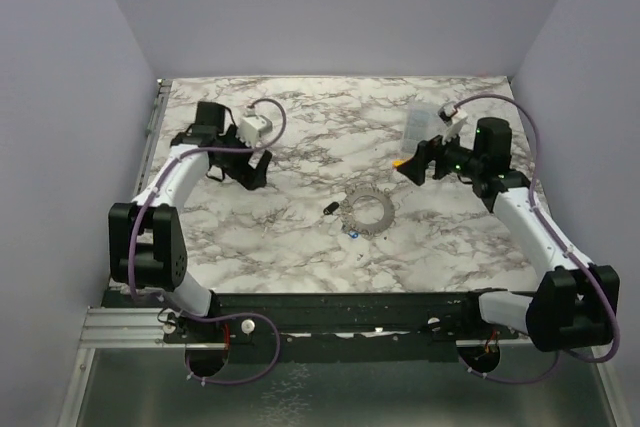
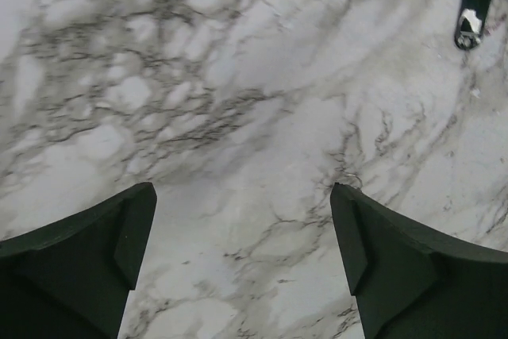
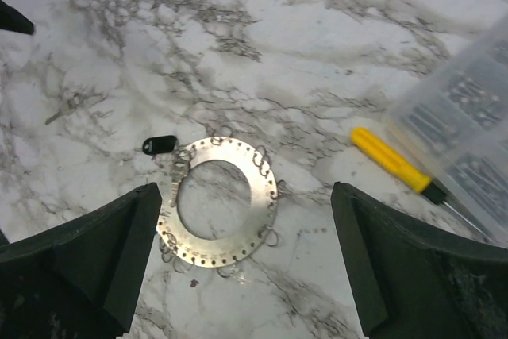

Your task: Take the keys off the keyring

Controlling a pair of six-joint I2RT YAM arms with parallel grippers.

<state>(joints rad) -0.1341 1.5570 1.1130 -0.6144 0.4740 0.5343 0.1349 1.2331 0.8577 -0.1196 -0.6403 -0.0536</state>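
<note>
Marble tabletop (image 1: 280, 247), pale lilac walls round it. Keyring (image 3: 208, 250) flat on tabletop, small wire loops round its rim. Dark key (image 3: 159, 144) just beside keyring's rim, toward left arm; whether attached, cannot tell. Blue key (image 1: 353, 234) at keyring's near edge. Left hand (image 2: 242, 252) well apart from keyring, fingers spread, nothing between. Right hand (image 3: 246, 263) near keyring, fingers spread, empty. Yellow-handled screwdriver (image 3: 393, 160) and clear plastic box (image 3: 468, 109) beyond keyring, right arm's side

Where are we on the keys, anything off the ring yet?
Nothing clearly done: the keyring lies flat, a silvery key on its rim, the dark key beside its edge, attachment unclear. Nothing in hand: left hand and right hand are open and empty. All removal looks left.
</note>
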